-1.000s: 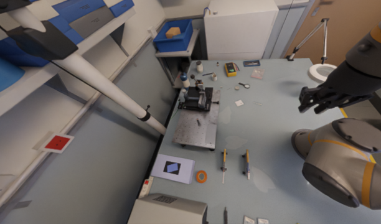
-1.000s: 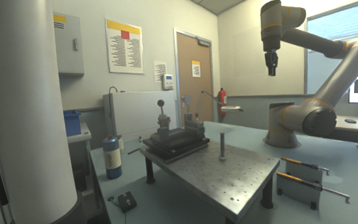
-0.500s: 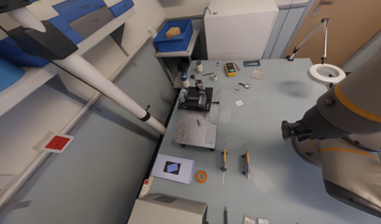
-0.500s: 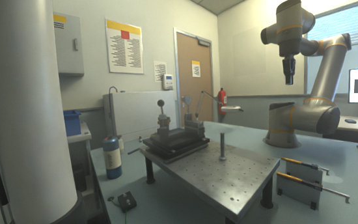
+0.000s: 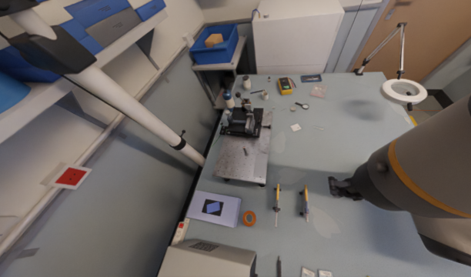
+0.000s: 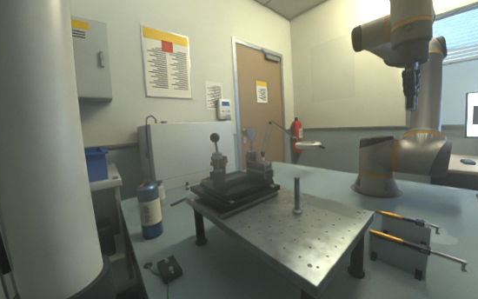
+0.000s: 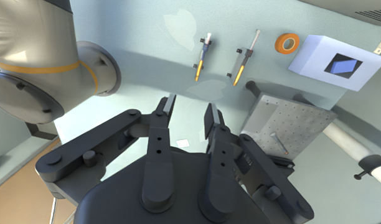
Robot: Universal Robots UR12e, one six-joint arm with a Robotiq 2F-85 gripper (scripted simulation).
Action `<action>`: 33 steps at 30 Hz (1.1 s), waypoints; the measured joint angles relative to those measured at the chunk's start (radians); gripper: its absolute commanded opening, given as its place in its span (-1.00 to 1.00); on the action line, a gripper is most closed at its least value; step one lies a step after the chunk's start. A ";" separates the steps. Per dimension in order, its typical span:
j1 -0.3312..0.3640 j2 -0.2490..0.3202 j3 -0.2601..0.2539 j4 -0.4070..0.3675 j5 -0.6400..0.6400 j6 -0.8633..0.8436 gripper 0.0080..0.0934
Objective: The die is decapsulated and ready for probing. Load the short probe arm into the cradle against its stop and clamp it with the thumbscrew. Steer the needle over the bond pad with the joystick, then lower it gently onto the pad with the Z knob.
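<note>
Two probe arms with yellow handles lie side by side on small stands on the table, the shorter one to the right of the longer one in the side camera. My gripper hangs high above the table near the shorter arm, open and empty. The black positioner with its cradle sits at the far end of the perforated plate, and its joystick stands upright.
A white box with a dark window and an orange tape roll lie near the plate's front edge. A post stands on the plate. A blue bottle, a ring lamp and small tools crowd the far table.
</note>
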 measured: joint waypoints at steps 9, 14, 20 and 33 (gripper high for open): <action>0.079 0.077 -0.037 -0.039 0.000 0.078 -0.16; 0.078 0.075 -0.035 -0.040 0.000 0.078 -0.16; 0.079 0.077 -0.028 -0.049 0.000 0.079 -0.16; 0.079 0.090 0.035 -0.125 0.000 0.079 -0.16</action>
